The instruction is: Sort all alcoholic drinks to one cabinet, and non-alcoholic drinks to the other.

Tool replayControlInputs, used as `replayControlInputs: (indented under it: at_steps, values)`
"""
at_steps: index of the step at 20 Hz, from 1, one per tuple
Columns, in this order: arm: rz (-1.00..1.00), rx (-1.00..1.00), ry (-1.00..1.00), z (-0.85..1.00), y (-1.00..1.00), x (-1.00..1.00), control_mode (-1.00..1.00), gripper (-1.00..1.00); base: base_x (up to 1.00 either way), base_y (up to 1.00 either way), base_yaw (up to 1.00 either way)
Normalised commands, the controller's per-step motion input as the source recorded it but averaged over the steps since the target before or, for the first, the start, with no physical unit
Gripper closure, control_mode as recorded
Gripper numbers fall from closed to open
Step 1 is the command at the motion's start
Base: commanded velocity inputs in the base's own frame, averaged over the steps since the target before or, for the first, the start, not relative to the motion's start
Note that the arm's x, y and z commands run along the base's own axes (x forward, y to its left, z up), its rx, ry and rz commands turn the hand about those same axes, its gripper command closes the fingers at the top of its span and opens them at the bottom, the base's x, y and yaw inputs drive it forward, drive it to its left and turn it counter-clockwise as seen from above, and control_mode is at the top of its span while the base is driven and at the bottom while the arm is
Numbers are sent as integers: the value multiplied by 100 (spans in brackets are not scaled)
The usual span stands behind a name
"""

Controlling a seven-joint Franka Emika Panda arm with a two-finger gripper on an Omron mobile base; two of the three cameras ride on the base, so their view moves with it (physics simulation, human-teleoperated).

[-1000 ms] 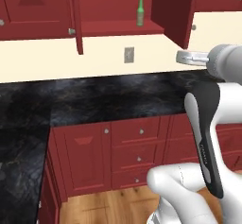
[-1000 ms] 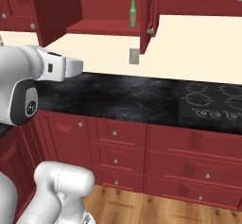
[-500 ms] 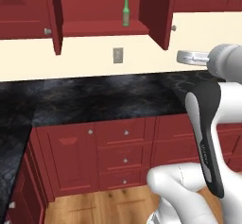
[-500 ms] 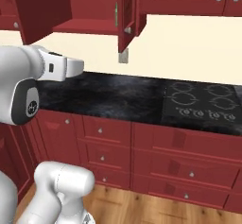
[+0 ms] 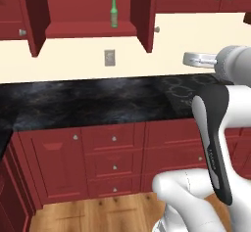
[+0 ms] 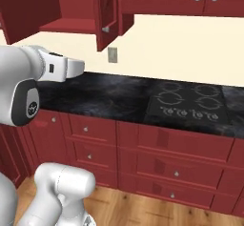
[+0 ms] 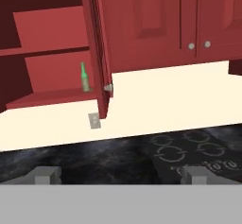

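Observation:
One alcoholic drink, a slim green bottle (image 5: 113,12), stands upright on the lower shelf of an open upper cabinet (image 5: 83,29). The hand view shows the same bottle (image 7: 85,78) just left of the cabinet's open right door (image 7: 99,53). My gripper (image 7: 122,176) is open with nothing between its fingertips, hanging well short of the cabinet and above the black counter (image 7: 94,159). In the right base view my hand (image 6: 66,67) reaches toward the wall at counter height. The non-alcoholic drinks are out of view.
A black cooktop (image 6: 188,101) is set into the dark counter (image 5: 73,101) to the right of the cabinet. A wall outlet (image 5: 109,57) sits under the open cabinet. Closed upper cabinets (image 7: 189,20) hang to the right, with red drawers (image 5: 113,163) below the counter.
The whole scene has slid left in both base views, so the base has driven to the right. The cooktop has come further into view. The gripper stays open.

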Motion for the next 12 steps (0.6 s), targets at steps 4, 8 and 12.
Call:
replayControlInputs:
  at_steps: [4, 8, 12]
  values:
    - [0, 0, 0, 0, 0, 0, 100, -100, -17, -54, 6]
    - [0, 0, 0, 0, 0, 0, 100, -100, -16, -56, 5]
    - [0, 0, 0, 0, 0, 0, 100, -100, -16, -57, 5]
